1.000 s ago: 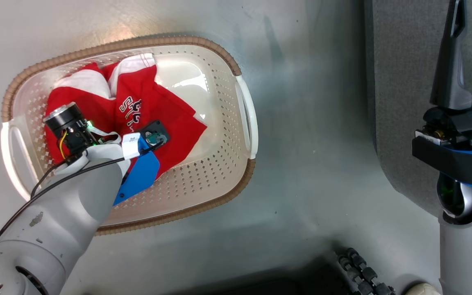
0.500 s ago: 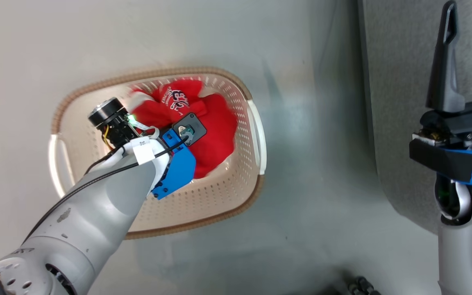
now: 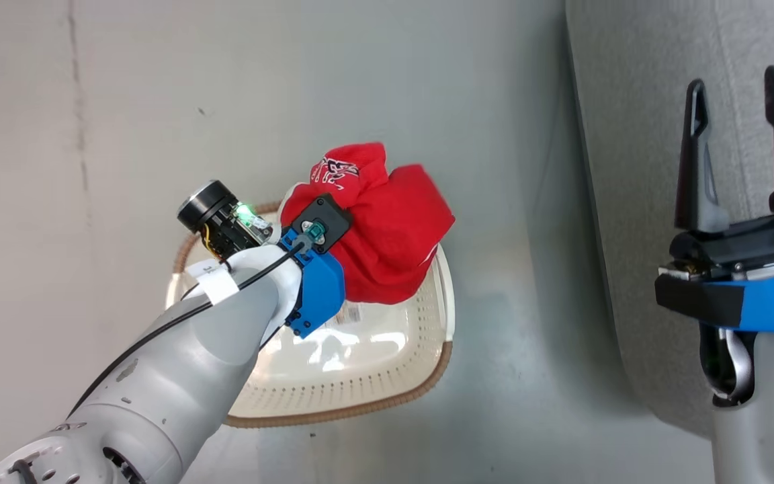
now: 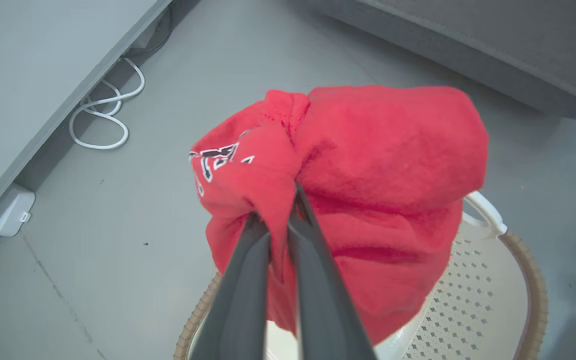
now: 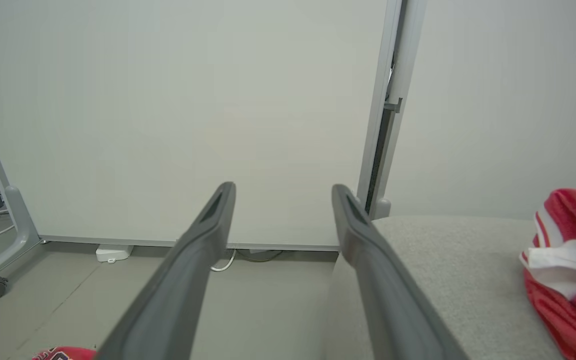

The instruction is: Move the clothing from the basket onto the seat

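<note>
Red garment (image 3: 394, 235), earlier flat in the basket (image 3: 387, 402), now a bundle aloft in the left gripper (image 4: 279, 220), seemingly clear.

The left forearm (image 3: 158, 376), at the lower left of the head view, is a smooth pale grey shell with a small dark scuff (image 3: 125, 370). A black cable (image 3: 179, 316) runs along it, and a white tape tag (image 3: 216, 286) wraps the wrist. Above these sit a blue bracket (image 3: 320, 296) with small screw holes, a black square module (image 3: 320, 225) with a teal centre, and a black cylindrical camera (image 3: 209, 205) beside a green light (image 3: 246, 214). The left gripper (image 4: 280, 215) and right gripper (image 3: 735, 81) have long dark tapering fingers (image 5: 193, 270). The right one's base is black, banded in blue.
</note>
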